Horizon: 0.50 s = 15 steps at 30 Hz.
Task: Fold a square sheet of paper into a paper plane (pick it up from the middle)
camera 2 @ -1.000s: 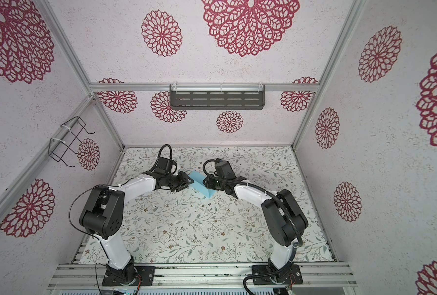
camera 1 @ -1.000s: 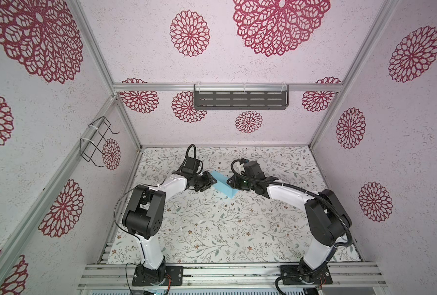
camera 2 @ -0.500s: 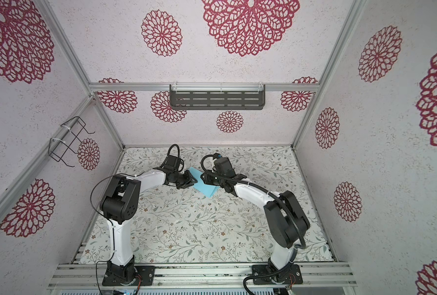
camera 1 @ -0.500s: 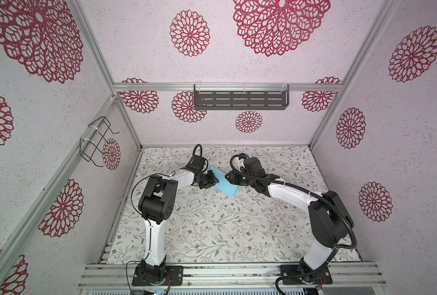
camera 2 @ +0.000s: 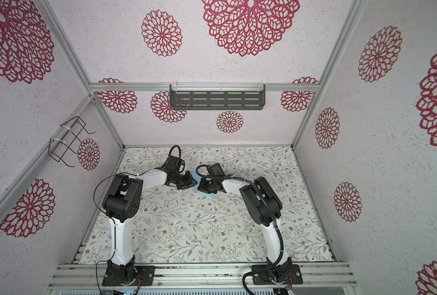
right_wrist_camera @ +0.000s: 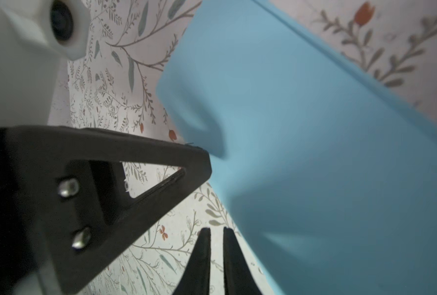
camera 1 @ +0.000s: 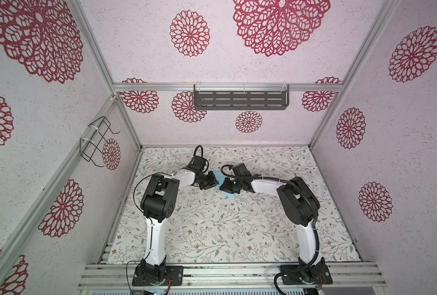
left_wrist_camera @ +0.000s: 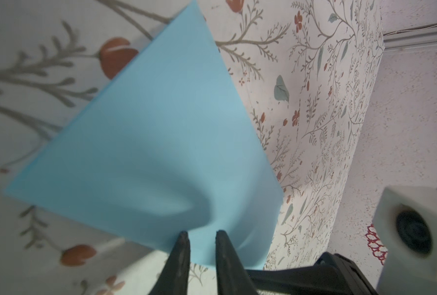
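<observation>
**Position of the workpiece.** The square sheet of paper (left_wrist_camera: 161,132) is light blue and lies on the bench (camera 1: 225,229), in the far half and about midway between the left and right edges. In both top views only small parts of it show (camera 1: 229,195) (camera 2: 208,195), because the two gripper heads cover the rest. One side of the sheet rests on the floral cover. The side facing the grippers is raised and buckled.

**Left gripper.** The left gripper (left_wrist_camera: 202,234) points at the sheet from the left. Its jaws stand a narrow gap apart, not clenched. The fingertips (left_wrist_camera: 184,236) are at the edge of the sheet, where the paper bulges into a soft ridge. In the right wrist view, one triangular finger (right_wrist_camera: 176,166) touches the sheet's edge at a dent. It cannot be told whether any paper sits between the jaws.

**Right gripper.** The right gripper (right_wrist_camera: 216,229) points at the sheet from the opposite side. Its jaws are likewise a narrow gap apart and hold nothing. The edge of the sheet runs just beside one finger (right_wrist_camera: 231,245), and floral cover shows through the gap.

**Relative position.** In both top views the two gripper heads (camera 1: 213,182) (camera 1: 224,186) are close together, nose to nose, over the sheet.
</observation>
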Each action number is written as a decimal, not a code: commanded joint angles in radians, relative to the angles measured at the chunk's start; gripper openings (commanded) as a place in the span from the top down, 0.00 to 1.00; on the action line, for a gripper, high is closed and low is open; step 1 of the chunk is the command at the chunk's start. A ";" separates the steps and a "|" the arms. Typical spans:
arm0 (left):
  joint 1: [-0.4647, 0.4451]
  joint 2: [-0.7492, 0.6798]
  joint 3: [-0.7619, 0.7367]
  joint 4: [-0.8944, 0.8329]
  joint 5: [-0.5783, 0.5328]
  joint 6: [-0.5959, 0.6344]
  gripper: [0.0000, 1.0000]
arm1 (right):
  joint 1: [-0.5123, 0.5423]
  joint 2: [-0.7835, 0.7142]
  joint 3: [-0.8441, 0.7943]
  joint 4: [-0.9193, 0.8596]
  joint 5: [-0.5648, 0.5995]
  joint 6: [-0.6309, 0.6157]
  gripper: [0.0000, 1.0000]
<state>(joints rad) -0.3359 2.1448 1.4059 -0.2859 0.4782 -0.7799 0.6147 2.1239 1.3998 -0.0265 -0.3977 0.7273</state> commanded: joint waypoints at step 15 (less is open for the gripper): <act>0.008 0.044 0.015 -0.035 -0.019 0.006 0.80 | -0.015 0.025 0.037 -0.128 0.028 -0.013 0.87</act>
<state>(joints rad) -0.3344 2.1567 1.4090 -0.2985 0.4808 -0.7750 0.6064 2.1391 1.4174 -0.1093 -0.3927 0.7258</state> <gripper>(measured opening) 0.207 0.133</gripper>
